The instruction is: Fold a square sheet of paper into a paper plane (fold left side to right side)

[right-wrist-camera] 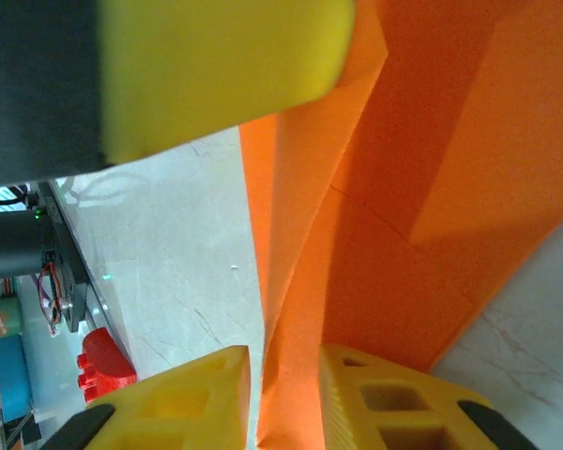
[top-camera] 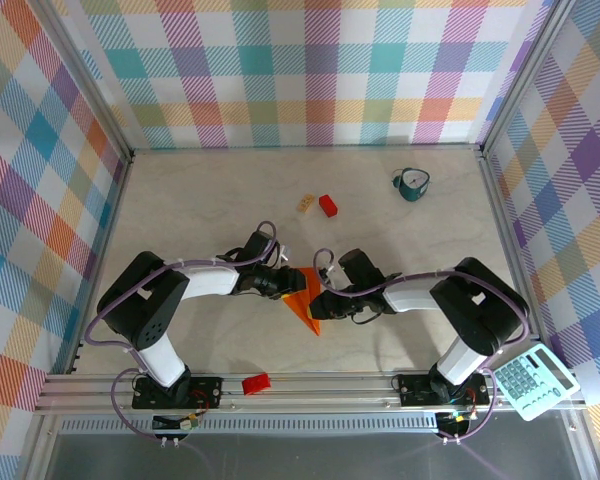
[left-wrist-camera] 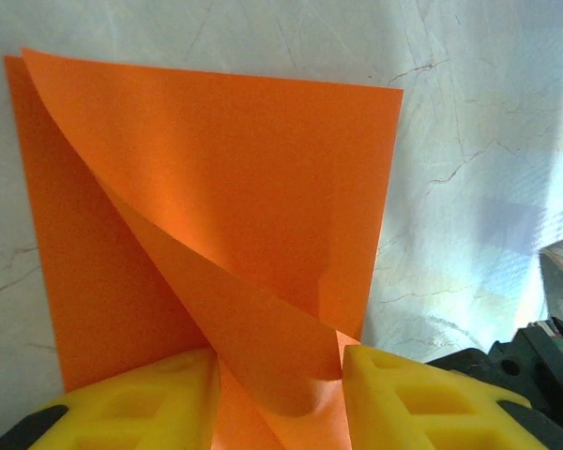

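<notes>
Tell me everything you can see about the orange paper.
The orange paper is thin, plain and bright, lying on the pale marbled table near its front middle. It is partly folded: from above it shows a pointed, triangular shape with its tip toward the near edge. In the left wrist view one layer lies flat while a flap curls up off it. That flap runs between the fingers of the left tool, and layered edges pass between those of the right tool; whether either pinches is unclear.
</notes>
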Controlling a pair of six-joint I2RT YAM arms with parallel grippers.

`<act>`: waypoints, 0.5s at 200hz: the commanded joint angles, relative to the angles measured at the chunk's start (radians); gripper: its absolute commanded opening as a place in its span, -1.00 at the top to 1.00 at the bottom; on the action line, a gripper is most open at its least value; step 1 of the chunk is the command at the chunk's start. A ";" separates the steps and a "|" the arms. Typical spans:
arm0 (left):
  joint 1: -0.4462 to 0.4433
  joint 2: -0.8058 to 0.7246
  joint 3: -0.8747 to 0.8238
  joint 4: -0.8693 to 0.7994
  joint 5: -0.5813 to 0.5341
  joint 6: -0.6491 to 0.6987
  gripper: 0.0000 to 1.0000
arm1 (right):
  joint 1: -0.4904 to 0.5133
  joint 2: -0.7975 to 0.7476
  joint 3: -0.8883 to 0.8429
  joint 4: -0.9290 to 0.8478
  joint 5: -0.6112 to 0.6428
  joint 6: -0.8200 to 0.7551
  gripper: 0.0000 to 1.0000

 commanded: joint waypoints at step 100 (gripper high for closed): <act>-0.011 0.007 -0.001 -0.014 -0.036 0.010 0.20 | -0.096 -0.088 0.081 -0.185 -0.095 0.044 0.18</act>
